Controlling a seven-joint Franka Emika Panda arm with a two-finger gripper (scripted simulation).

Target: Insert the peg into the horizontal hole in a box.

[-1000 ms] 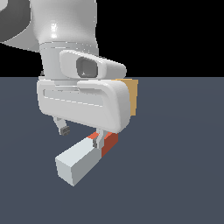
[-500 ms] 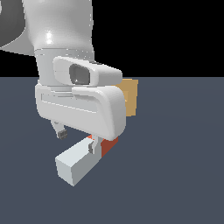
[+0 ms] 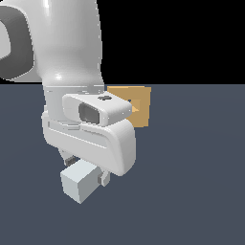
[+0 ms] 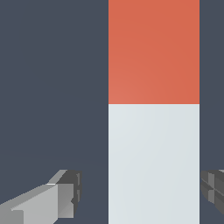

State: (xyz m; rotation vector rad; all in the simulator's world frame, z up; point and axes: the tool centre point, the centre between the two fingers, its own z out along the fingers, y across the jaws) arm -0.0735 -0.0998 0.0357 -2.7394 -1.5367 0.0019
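**Glossy white arm, grey fingers**

The arm [image 3: 67, 57] is smooth glossy white with rounded casings and a dark grey joint band at the exterior view's left. Its wrist housing carries a white camera pod [image 3: 98, 110] with a grey lens window. The gripper [image 4: 140, 192] has blocky grey fingers [image 4: 48, 201].

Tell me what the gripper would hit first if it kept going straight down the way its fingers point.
Most likely the long pale grey-white square bar with a red-orange end, the peg. In the wrist view it lies between the open gripper's fingers, apart from both. Past it is the dark floor; the remaining gap is unclear.
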